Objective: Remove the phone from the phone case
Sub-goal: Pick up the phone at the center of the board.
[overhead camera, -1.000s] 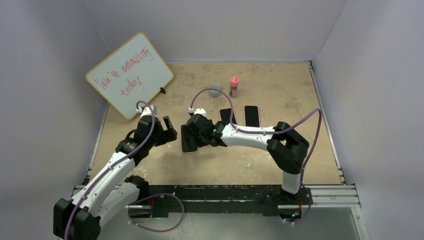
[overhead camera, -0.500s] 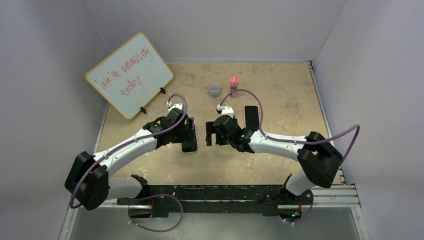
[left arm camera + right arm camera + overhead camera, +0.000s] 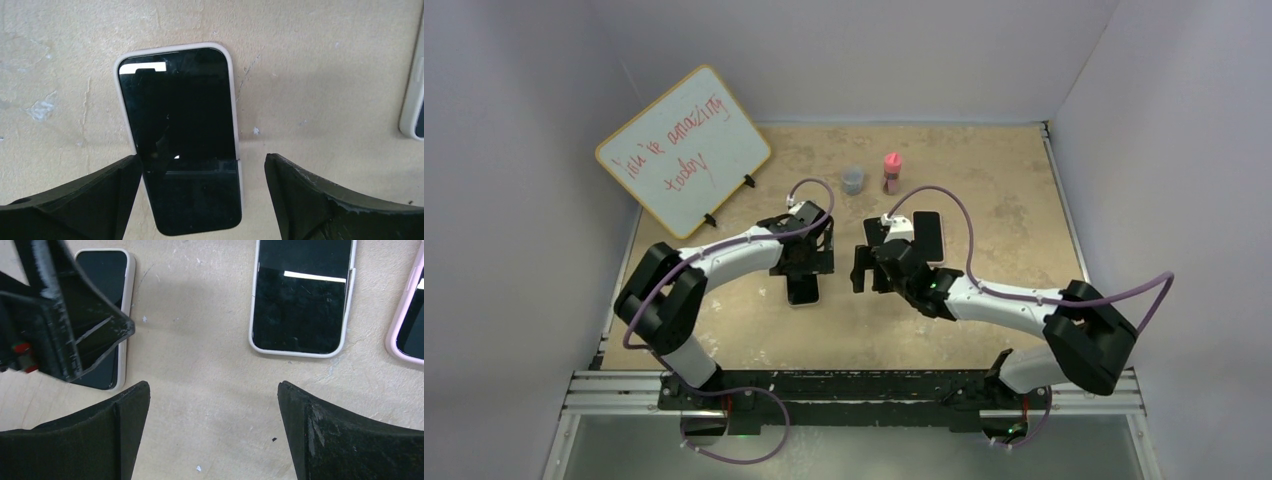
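A black-screened phone (image 3: pixel 180 125) lies flat on the table in a cream phone case (image 3: pixel 232 100). Its near end shows little rim on the left side. My left gripper (image 3: pixel 201 157) hangs open over that near end, one finger on each side, touching nothing. In the top view the phone (image 3: pixel 802 291) lies just in front of the left gripper (image 3: pixel 805 258). My right gripper (image 3: pixel 861 272) stands open to the right of it, above bare table (image 3: pixel 213 385). The right wrist view shows the same phone (image 3: pixel 107 277) partly behind a left finger (image 3: pixel 65 325).
Another phone in a white case (image 3: pixel 302 295) and one in a pink case (image 3: pixel 407 315) lie behind the right gripper. A whiteboard (image 3: pixel 682 150) leans at the back left. A grey cup (image 3: pixel 853 180) and a pink bottle (image 3: pixel 891 172) stand at the back.
The right gripper has drawn away to the right of the phone. The left arm has swung in over the phone, which now lies on the table. The left jaws have widened.
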### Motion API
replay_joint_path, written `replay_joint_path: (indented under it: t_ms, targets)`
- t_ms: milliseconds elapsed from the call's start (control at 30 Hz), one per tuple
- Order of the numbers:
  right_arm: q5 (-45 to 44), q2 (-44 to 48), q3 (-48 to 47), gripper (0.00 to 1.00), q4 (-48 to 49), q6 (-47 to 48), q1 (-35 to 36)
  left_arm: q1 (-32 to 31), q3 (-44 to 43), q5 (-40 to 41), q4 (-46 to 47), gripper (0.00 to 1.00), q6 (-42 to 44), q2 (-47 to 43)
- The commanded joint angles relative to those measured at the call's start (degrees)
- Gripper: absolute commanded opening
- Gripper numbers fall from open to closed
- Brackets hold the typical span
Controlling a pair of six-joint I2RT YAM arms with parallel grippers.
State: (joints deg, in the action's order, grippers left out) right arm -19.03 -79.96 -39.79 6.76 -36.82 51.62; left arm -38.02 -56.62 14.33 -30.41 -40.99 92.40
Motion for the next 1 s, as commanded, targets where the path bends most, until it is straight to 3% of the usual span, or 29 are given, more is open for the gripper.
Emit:
replay_joint_path:
  t_ms: [0,267,667,967]
  targets:
    - [-1.2,2.8,2.2,0.99,3.8,1.8,-0.6,-0.2,-3.8,1.5,-2.7,0.99,-1.3,3.3]
    - [-0.7,4.2,4.4,0.99,5.4,3.8,-1.5,-0.1,-3.7,5.3,-6.2,1.00,-3.2,3.3]
    - [5.7,4.4,6.3,0.99,10.2,7.1,-1.9,0.6,-0.3,-1.9,-0.1,0.96,-3.7,7.3]
    - [13.0,5.3,9.0,0.95,18.4,12.1,-2.0,1.4,4.2,-6.4,4.7,0.64,-3.6,0.9]
